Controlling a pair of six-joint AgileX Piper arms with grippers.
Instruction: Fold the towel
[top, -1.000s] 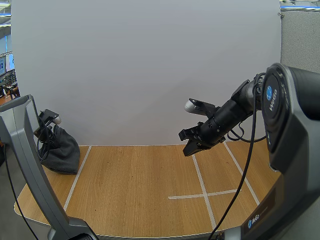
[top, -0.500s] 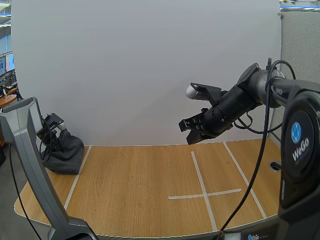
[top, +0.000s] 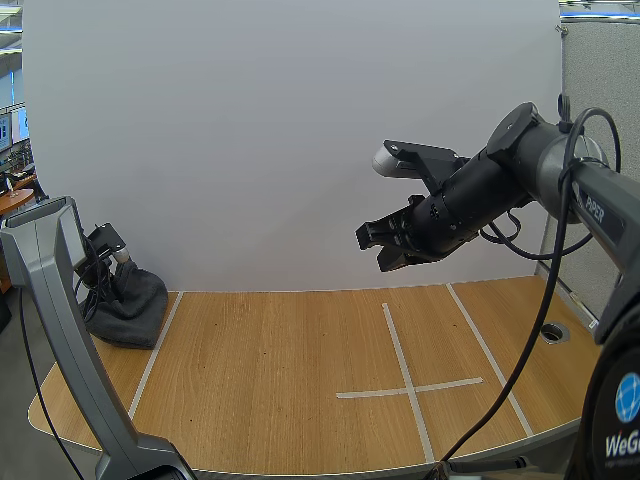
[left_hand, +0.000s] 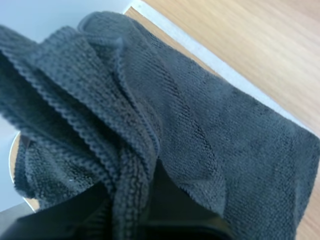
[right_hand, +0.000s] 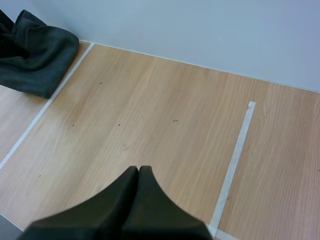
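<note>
A dark grey towel (top: 132, 305) lies bunched at the table's far left corner, on the white tape line. My left gripper (top: 108, 262) sits at the towel's top. In the left wrist view the towel (left_hand: 200, 130) gathers in thick folds into my left gripper (left_hand: 135, 200), which is shut on it. My right gripper (top: 384, 250) hangs high over the table's middle right, far from the towel. Its fingers lie together as one dark wedge in the right wrist view, so my right gripper (right_hand: 138, 171) is shut on nothing, and the towel (right_hand: 37, 50) shows beyond it.
White tape lines mark the wooden table (top: 270, 380): a cross (top: 408, 386) at the right and a long strip (top: 152, 360) at the left. A white wall closes the back. A round hole (top: 551, 332) sits near the table's right edge.
My right gripper has risen well above the table and stays shut. The towel at the left has sunk from a hanging bag shape into a lower, flatter heap.
</note>
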